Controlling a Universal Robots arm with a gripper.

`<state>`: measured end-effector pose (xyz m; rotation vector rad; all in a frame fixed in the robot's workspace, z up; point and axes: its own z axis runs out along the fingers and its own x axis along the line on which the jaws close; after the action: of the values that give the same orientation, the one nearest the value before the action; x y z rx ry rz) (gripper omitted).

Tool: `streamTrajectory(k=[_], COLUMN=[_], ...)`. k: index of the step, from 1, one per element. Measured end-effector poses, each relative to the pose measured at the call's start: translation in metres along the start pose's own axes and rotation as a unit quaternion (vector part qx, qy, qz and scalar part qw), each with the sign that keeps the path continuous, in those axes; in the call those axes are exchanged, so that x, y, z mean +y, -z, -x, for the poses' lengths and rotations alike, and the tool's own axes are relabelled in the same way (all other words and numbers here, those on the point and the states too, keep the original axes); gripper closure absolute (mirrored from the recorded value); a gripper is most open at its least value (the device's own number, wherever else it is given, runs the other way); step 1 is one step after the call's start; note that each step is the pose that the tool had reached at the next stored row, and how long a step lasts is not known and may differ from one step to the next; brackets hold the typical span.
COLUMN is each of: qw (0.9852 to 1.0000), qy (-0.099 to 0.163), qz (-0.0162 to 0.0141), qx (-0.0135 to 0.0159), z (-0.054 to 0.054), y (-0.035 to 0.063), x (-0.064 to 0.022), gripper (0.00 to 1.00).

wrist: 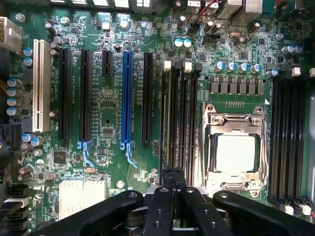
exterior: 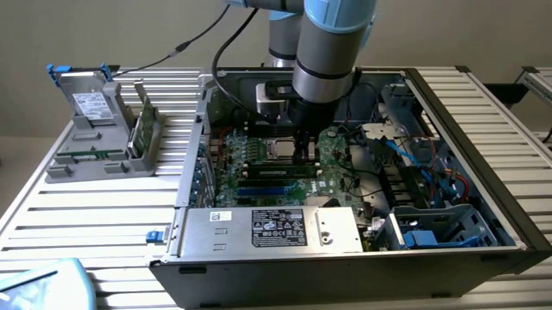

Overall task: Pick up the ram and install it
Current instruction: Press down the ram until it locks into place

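Arm [exterior: 332,45] is cut off at the top edge in the exterior view, and it hides the motherboard [exterior: 258,155] area behind it plus the far part of the case [exterior: 483,194]. RAM [exterior: 280,172] sits in a slot just below the gripper [exterior: 302,155]; too small to tell if it's fully seated or whether the fingertips touch it. Wrist view: the gripper's linkage covers the near ends of the memory slots [wrist: 178,118], and in the exterior view the print on the power supply label [exterior: 278,227] is unreadable.
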<state>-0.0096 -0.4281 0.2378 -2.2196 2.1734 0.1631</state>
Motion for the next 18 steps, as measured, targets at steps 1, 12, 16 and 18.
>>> streamTrajectory(k=[1,12,16,18], qw=[1.0000,1.0000,1.0000,1.0000], qy=[0.000,0.000,0.000,0.000], qz=[0.0000,0.0000,-0.0001,0.0000], qx=[0.0000,0.0001,-0.0003,0.0000], z=[0.0000,-0.0005,-0.0005,-0.0007], y=[-0.0001,-0.0050,-0.0063,-0.0067], x=[-0.0004,-0.0015,-0.0016,-0.0016], gripper=[0.89,0.89,0.89,0.89])
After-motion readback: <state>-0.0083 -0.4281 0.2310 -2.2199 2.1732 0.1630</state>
